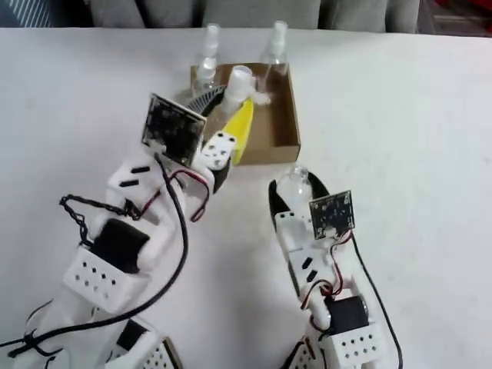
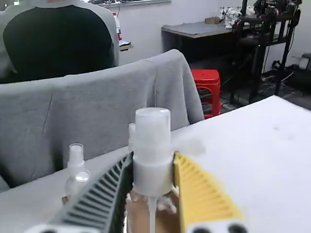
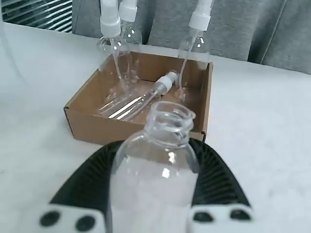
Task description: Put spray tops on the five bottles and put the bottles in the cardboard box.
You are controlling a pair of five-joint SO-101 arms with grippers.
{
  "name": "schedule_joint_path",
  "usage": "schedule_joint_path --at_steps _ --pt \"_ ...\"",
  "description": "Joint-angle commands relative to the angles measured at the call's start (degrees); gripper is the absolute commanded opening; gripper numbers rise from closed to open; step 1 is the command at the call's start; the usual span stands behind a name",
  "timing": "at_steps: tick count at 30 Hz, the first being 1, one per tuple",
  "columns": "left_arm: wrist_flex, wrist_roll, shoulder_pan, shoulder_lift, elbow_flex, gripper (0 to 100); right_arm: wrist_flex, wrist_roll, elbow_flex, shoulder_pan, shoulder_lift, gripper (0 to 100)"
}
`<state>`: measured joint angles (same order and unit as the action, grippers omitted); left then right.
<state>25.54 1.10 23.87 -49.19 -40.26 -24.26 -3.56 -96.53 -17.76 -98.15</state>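
Here's the broad white table, and toward its far edge sits the shallow brown cardboard box, open at the top.

Over the near-left part of that box comes the left gripper, one ribbed grey finger and one ribbed yellow finger, clenched tight on the white plastic spray top. From the left wrist view, the top stands upright between the two fingers with its thin dip tube hanging straight down, above the box.

On the other side, the right gripper with its black fingers is on the table just outside the box's near wall, by the near-right corner. It is grasping the clear plastic bottle with the open neck, uncapped, and that neck points toward the box. Whether the bottle's base touches the table, I cannot tell.

Inside the box, three clear bottles with white spray tops stand upright at the far end, two close together on one side and one apart on the other. A fourth capped clear bottle lies flat on the box floor between them, its spray head toward the one standing apart.
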Motion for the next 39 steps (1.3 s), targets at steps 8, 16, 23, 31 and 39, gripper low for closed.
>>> schedule_joint_path --at_steps 8,16,23,31,39 --pt "-0.2 -11.6 -0.1 -2.2 4.0 2 -2.3 -0.2 -0.6 -0.3 -0.7 1.6" --pt "14.7 -7.7 -11.4 -1.6 0.3 2 -4.7 -0.5 -0.6 0.0 -0.7 1.6" --pt "17.0 -7.6 -18.7 -1.3 -8.0 2 -7.2 -4.9 -0.4 1.5 -0.7 1.5" --pt "12.1 -7.6 -22.2 17.6 -7.0 2 -12.7 -4.7 2.2 3.6 -0.6 1.5" --pt "12.1 -7.6 -23.6 32.9 -1.2 2 -15.9 -2.5 3.8 5.2 -0.6 1.7"
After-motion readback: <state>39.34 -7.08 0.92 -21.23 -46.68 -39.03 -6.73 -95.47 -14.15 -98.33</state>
